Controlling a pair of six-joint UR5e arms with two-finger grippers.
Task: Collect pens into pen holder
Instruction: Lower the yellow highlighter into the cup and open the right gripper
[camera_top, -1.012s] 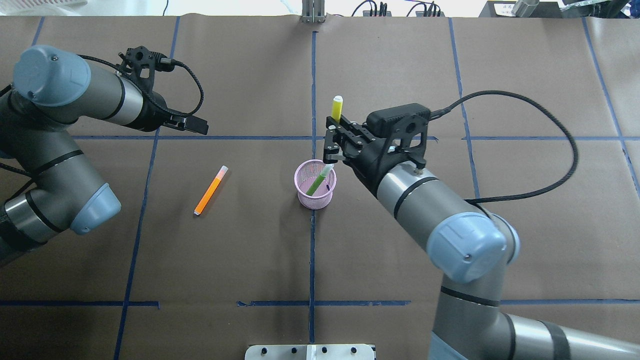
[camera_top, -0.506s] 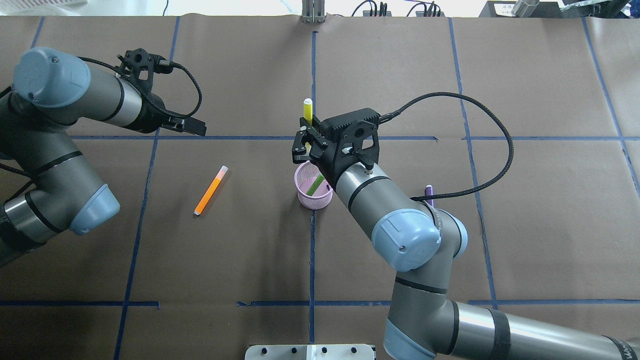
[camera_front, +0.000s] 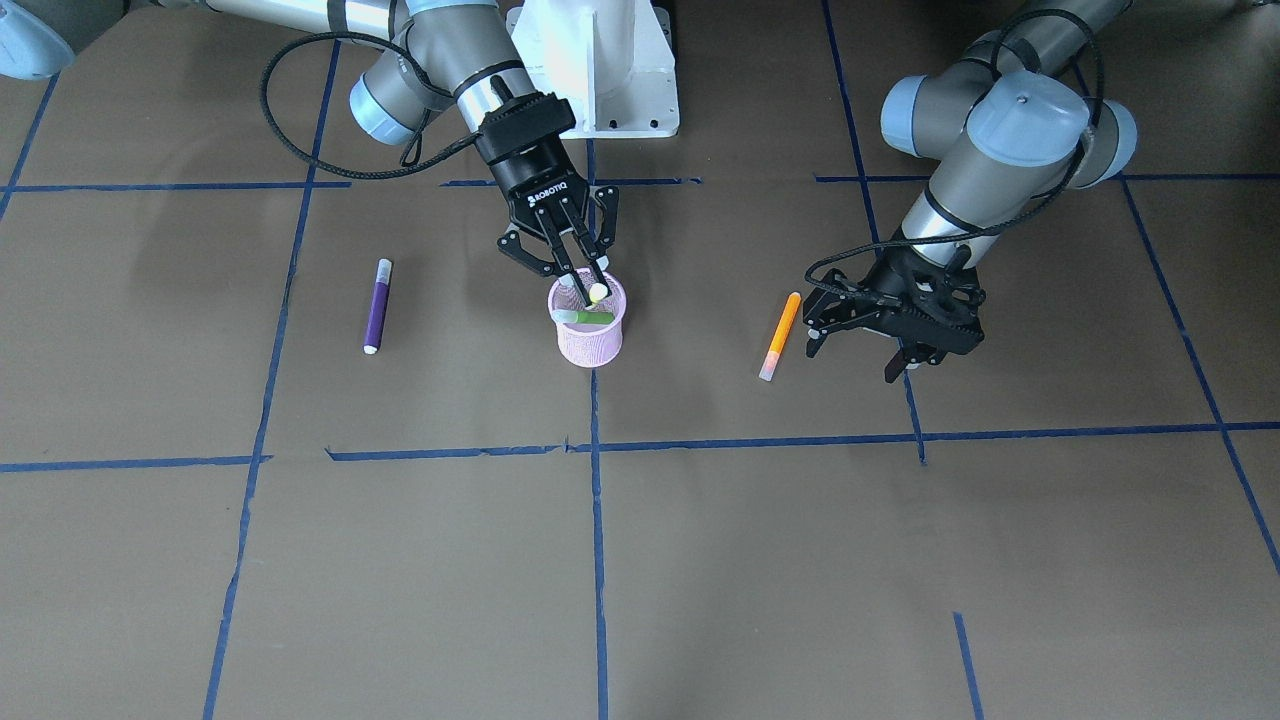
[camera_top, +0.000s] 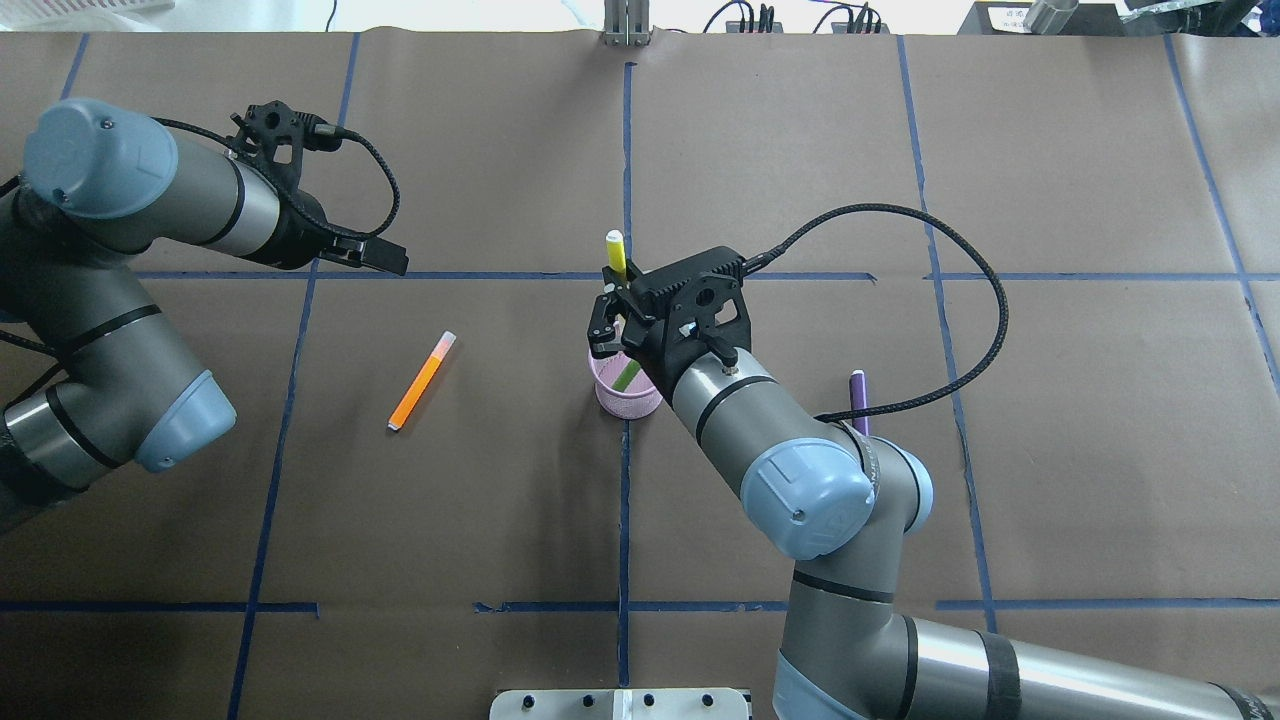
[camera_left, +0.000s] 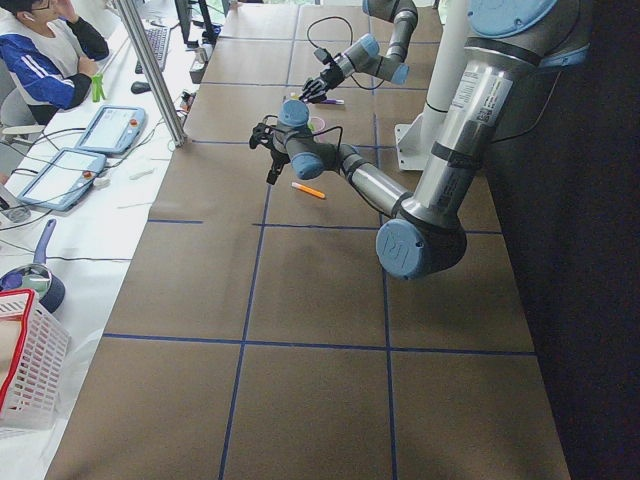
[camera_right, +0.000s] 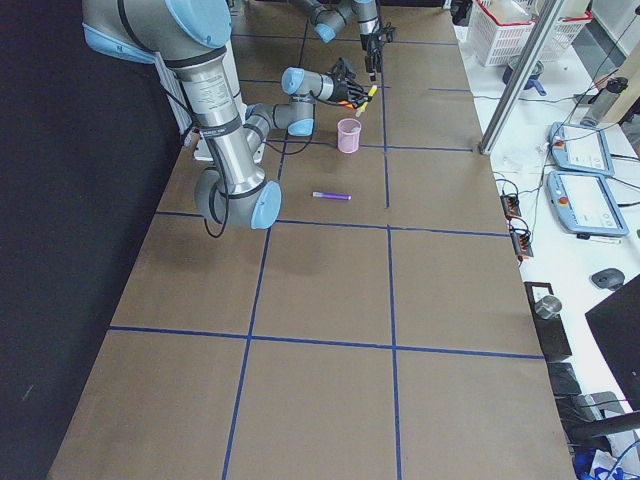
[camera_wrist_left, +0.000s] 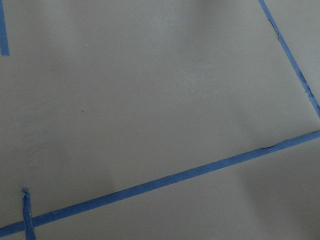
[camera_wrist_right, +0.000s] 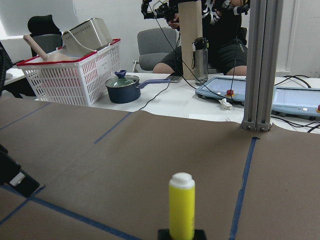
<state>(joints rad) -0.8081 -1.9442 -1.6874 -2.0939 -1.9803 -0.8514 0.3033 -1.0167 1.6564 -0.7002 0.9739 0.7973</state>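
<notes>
The pink mesh pen holder (camera_top: 612, 398) (camera_front: 590, 342) stands at the table's centre with a green pen (camera_front: 586, 317) leaning inside it. My right gripper (camera_top: 620, 303) (camera_front: 583, 277) hovers just above its rim, shut on a yellow pen (camera_top: 615, 252) (camera_wrist_right: 181, 205) held upright with its pale cap up. An orange pen (camera_top: 421, 382) (camera_front: 780, 336) lies flat to the left of the holder. Beside it, near its far end, my left gripper (camera_front: 857, 345) (camera_top: 378, 256) hangs open and holds nothing. A purple pen (camera_front: 377, 306) (camera_top: 858, 393) lies flat on the other side, partly hidden by my right arm from overhead.
The white robot base block (camera_front: 595, 70) stands at the near table edge. A metal post (camera_wrist_right: 260, 65) rises at the far edge, with a red-rimmed basket (camera_wrist_right: 75, 65), a pot (camera_wrist_right: 122, 87) and tablets beyond it. A person (camera_left: 45, 50) sits off the table's far side.
My right arm swung left and brought the yellow pen over the pen holder, then lowered it toward the rim. The left arm barely shifted.
</notes>
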